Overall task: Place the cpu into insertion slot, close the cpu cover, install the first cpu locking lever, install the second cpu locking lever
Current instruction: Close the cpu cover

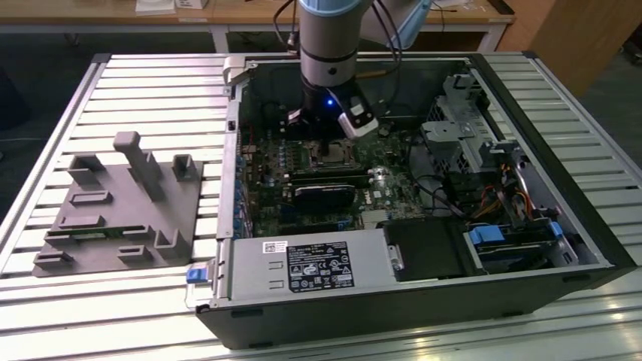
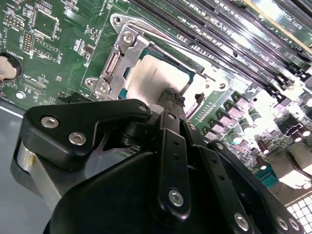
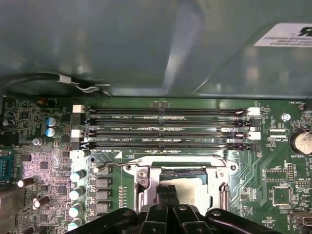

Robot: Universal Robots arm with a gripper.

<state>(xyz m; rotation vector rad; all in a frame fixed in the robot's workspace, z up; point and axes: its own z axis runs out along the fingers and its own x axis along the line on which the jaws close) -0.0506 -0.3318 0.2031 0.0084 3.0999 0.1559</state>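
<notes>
The cpu [image 2: 144, 78] is a dull silver square lying flat in the insertion slot [image 3: 181, 171] on the green motherboard, with a teal edge around it. It also shows at the socket in the first wrist view, cpu [image 3: 197, 195]. A silver cpu cover [image 2: 122, 46] frames it; I cannot tell whether the cover lies fully down. A thin wire lever [image 3: 117, 165] runs beside the socket. My gripper [image 2: 171, 97] is shut, its black fingers pressed together with the tips at the cpu's top. In the exterior view the gripper [image 1: 326, 139] hangs inside the case over the socket [image 1: 327, 154].
Long black memory slots [image 3: 165, 127] run beside the socket. A black card [image 1: 323, 194] and a power supply [image 1: 301, 267] lie nearer the exterior view's front. Drive bays and cables [image 1: 482, 158] fill the exterior view's right. A grey fixture plate [image 1: 116, 214] sits on the table at the left.
</notes>
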